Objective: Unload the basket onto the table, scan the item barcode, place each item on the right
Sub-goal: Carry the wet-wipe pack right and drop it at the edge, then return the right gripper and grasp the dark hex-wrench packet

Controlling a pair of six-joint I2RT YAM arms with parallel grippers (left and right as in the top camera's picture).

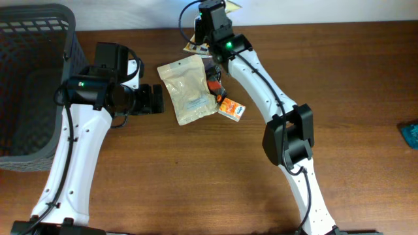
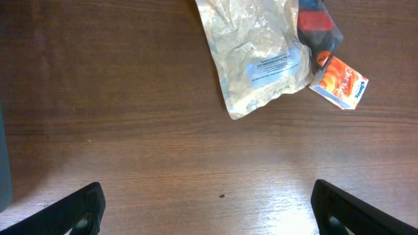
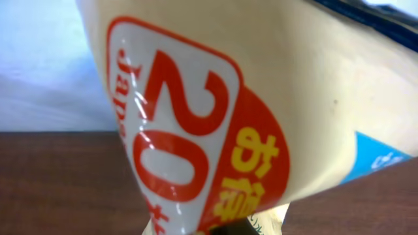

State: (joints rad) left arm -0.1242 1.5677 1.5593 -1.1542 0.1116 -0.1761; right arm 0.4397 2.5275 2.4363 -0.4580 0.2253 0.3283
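Left fingers point(image 2: 75, 212): spread wide and holding nothing. They sit low over bare bench point(image 2: 130, 130) and point toward the pouch, probably standing by while the other arm works.

Right fingers: out of sight, under the right arm point(image 1: 261, 85) and behind what they carry. They are pressed together, and I judge them to be pinching the packet.

Packet point(image 3: 196, 130): this is the task's item. It is cream with a red badge showing a large 20 and Japanese characters, and it fills the right wrist view. It hangs clear of the wood at the far edge of the bench.

Why it is held so: it was likely lifted so that a printed side can be turned toward a reader. No barcode shows on the visible face.

Pouch point(image 1: 186, 88): a crinkled tan pouch with a white label. It lies flat between the two arms and nothing is touching it from above.

Red and black object point(image 2: 317, 26): lies against the pouch's right edge. I cannot tell whether it is the scanner.

Orange box point(image 2: 339, 81): small, just beside that object.

Basket point(image 1: 32, 85): dark mesh, at the far left.

Teal object point(image 1: 410, 134): at the right edge of the bench, well apart from the rest.
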